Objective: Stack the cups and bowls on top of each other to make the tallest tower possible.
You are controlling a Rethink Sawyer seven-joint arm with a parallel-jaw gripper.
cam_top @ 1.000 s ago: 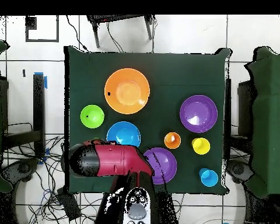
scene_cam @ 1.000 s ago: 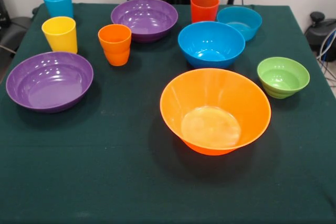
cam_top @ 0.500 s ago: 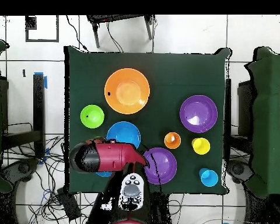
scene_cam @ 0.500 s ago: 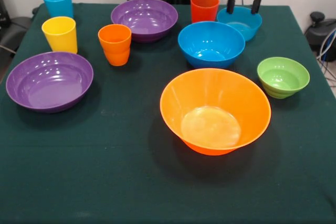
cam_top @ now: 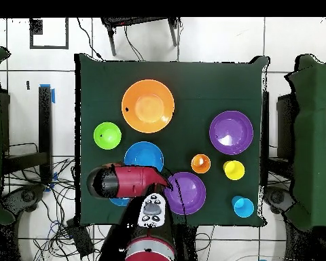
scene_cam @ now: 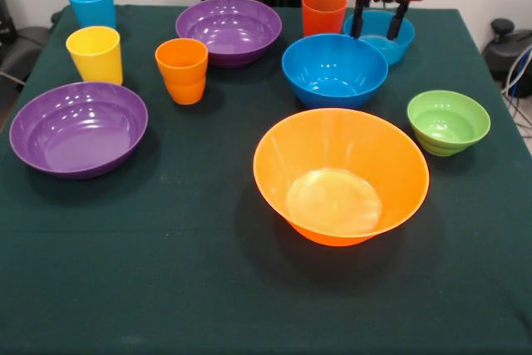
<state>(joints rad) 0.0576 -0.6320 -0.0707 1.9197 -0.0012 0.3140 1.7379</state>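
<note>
Front view. Red-and-black gripper [scene_cam: 378, 27] hanging over the translucent light-blue plastic bowl [scene_cam: 385, 35] near the far right corner of the green-clothed bench [scene_cam: 166, 288]; fingers [scene_cam: 357, 21] spread wide, one near each side of the bowl's far part, holding nothing. No contact discernible. Nothing stacked yet: large glossy orange plastic bowl [scene_cam: 341, 174] standing alone toward the near edge, right of centre; deep blue plastic bowl [scene_cam: 334, 69] just behind it; small green plastic bowl [scene_cam: 448, 121] by the right edge. Two wide purple plastic bowls, one [scene_cam: 77, 127] at the left edge, one [scene_cam: 229, 30] at the far edge. Red-orange plastic tumbler [scene_cam: 323, 11] just beside the light-blue bowl; orange tumbler [scene_cam: 182, 70], yellow tumbler [scene_cam: 95, 54] and light-blue tumbler [scene_cam: 91, 3] toward the far left corner.

Handling, judged: thin moulded plastic, light and stiff, glossy so likely slippery; rim may flex under a hard pinch. Best hold probably across the wall at the rim, one finger inside, one outside.

Overhead view. Arm's red housing [cam_top: 125, 182] covering the light-blue bowl almost wholly; fingers hidden. Large orange bowl [cam_top: 147, 105] toward the bench's opposite edge, well apart from the gripper.
</note>
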